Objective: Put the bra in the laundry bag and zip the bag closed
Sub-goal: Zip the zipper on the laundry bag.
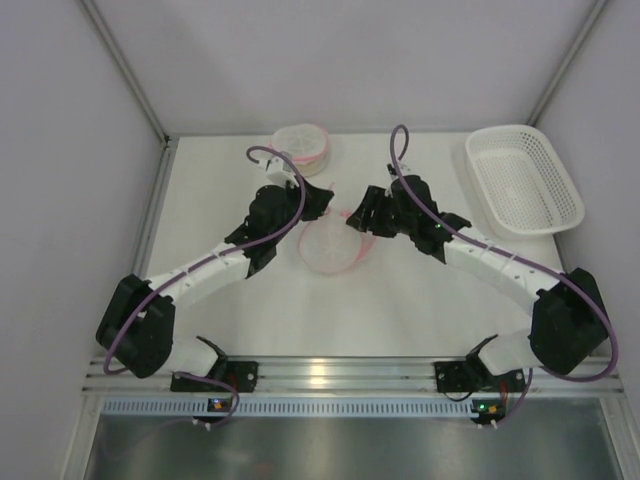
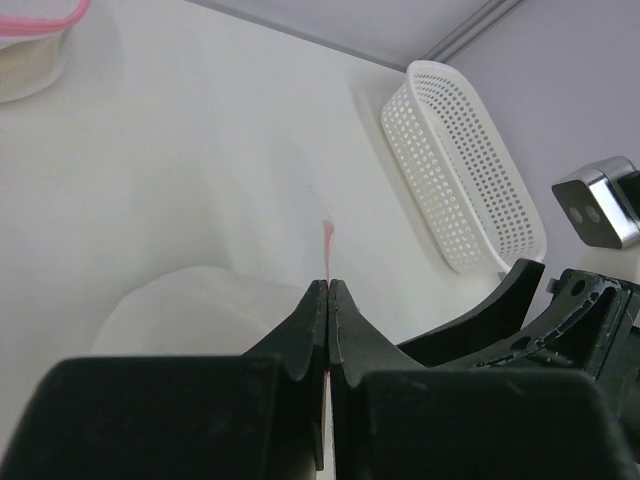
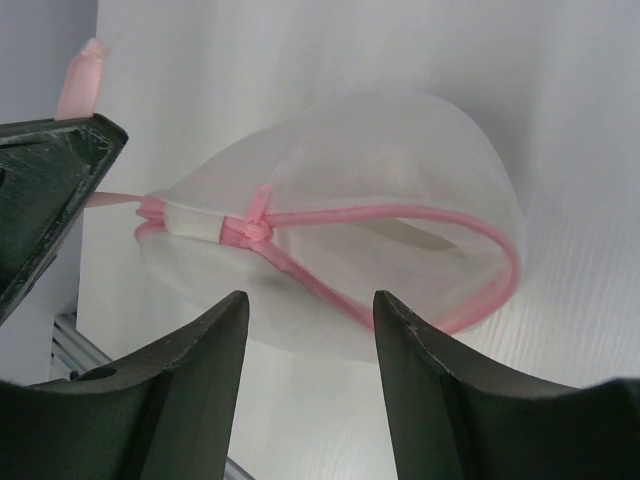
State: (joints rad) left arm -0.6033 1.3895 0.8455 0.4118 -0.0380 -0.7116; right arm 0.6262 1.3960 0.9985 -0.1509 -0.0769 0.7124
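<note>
The laundry bag is a white mesh dome with pink zip trim, hanging above mid-table between both arms. My left gripper is shut on a thin pink tab at the bag's edge, and the bag hangs just below it. My right gripper stands open just short of the bag, touching nothing. The pink zip pull sits at the left end of a gaping opening. A pale shape lies inside; I cannot tell whether it is the bra.
A round white container with a pink rim stands at the back centre. A white perforated basket sits at the back right. White walls close in the table on the left, back and right.
</note>
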